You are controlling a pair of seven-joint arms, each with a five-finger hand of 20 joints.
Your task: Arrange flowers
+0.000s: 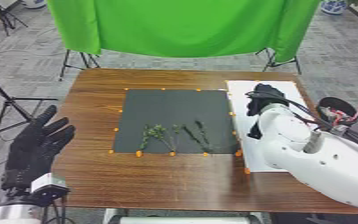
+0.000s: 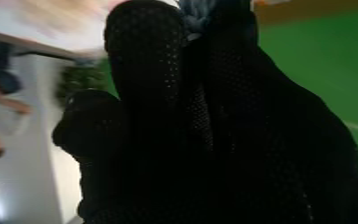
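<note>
Several stems (image 1: 159, 131) left of right hand (image 1: 263, 96), long axes roughly fore-aft. Its grip: can't tell. Left hand (image 1: 39, 142) spread.

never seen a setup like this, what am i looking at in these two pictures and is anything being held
This is a two-armed robot at a brown table, with a black-gloved hand on each white arm. One picture looks down from its head; the other is taken from its right wrist, along the glove.

A few green sprigs lie on a dark mat in the middle of the table. To the mat's right is a white board, with the right robot hand over it; I can't tell whether it holds anything. The left robot hand is open and empty at the table's left edge.
</note>
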